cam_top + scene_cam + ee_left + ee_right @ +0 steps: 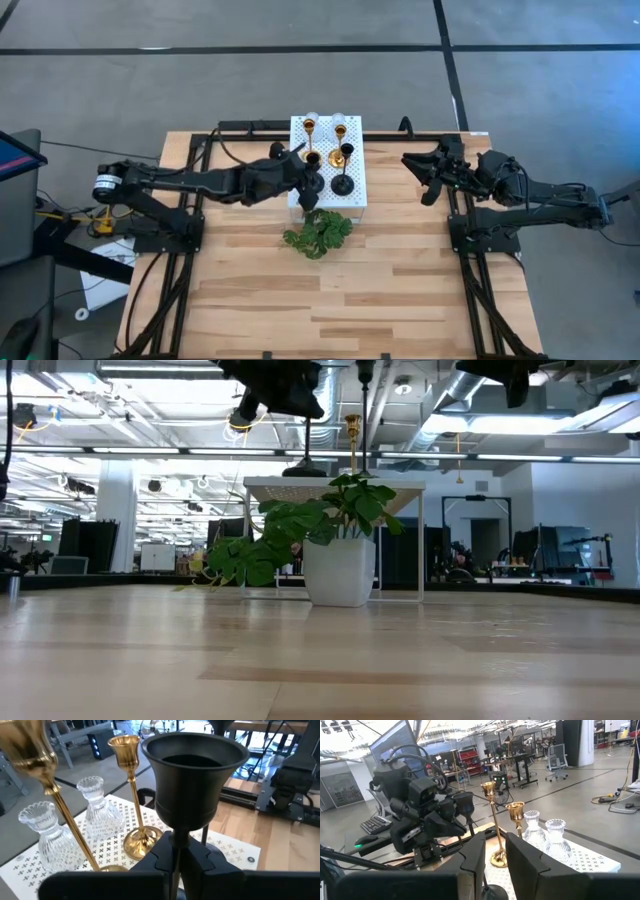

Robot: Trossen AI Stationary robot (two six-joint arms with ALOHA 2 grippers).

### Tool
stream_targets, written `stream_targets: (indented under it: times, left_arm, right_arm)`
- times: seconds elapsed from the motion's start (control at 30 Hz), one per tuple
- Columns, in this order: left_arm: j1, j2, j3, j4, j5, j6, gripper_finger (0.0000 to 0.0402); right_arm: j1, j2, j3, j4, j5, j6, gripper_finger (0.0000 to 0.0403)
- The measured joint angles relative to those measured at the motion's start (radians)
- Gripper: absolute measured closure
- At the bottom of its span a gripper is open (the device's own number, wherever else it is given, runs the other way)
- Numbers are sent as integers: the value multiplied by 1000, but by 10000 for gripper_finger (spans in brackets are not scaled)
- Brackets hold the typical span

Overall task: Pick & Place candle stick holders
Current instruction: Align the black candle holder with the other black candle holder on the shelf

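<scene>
Six candle stick holders sit at the white perforated board, my landmark. One black holder is in my left gripper, fingers clamped on its thin stem just under the cup, at the board's left edge. Second black holder stands upright on the board, just right of the held one. Two gold holders: one at the board's far side, left; the other beside it to the right. A round gold base shows mid-board; can't tell which stem it belongs to. In my left wrist view, one gold holder stands upright behind the held cup, another gold stem slants closer in. Two clear glass holders and stand side by side on the board past the gold ones, at its far edge.

Green leafy plant in a white pot stands on the wooden table just off the board's near edge.

My right gripper waits off the board's right side, well apart from it, fingers parted a little, holding nothing.
</scene>
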Motion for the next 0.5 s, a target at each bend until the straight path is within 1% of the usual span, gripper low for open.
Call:
stream_targets:
  times: [0.17,0.5]
  left_arm:
    - [6,14,-1,-1,14,0,390]
    - [5,49,0,16,11,-1,390]
  right_arm:
    - [0,0,0,0,0,0,334]
    - [0,0,0,-2,0,0,334]
